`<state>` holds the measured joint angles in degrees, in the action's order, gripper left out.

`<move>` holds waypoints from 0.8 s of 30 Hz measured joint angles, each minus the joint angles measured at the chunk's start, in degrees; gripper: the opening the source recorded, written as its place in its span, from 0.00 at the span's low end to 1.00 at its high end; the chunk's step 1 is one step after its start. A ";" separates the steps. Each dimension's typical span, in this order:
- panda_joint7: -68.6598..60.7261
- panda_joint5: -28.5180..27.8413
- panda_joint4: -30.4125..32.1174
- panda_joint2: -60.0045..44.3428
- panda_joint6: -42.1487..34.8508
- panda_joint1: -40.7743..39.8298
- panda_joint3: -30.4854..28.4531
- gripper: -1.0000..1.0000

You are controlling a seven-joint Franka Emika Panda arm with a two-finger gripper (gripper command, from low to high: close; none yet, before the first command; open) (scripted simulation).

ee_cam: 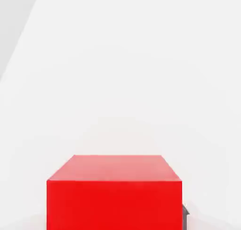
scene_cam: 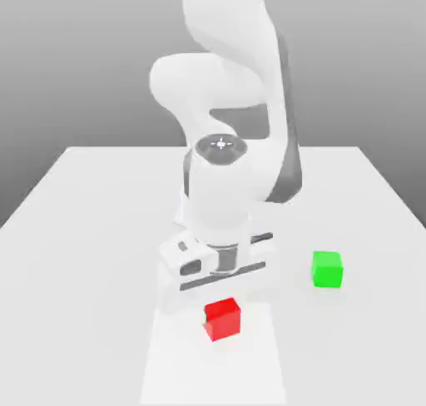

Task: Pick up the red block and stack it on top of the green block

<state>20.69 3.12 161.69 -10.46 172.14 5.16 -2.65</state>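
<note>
Exterior view facing the arm (scene_cam: 233,105) across the table (scene_cam: 75,196), hand view close, both sharing the red block (scene_cam: 222,319).

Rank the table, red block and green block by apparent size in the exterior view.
1. Table, by far the largest.
2. Red block and green block: nearly alike; the red looks slightly bigger, but it sits nearer the camera, so I won't rank them.

There are two blocks on one white table (scene_cam: 75,196): one red block (scene_cam: 223,319) near the front and one green block (scene_cam: 327,269) toward the exterior view's right, with one robot arm (scene_cam: 229,88) above them.
</note>
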 joint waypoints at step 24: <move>1.68 5.50 10.29 27.91 -17.56 26.99 17.86 0.00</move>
<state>22.37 8.62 171.98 17.45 154.59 32.15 15.21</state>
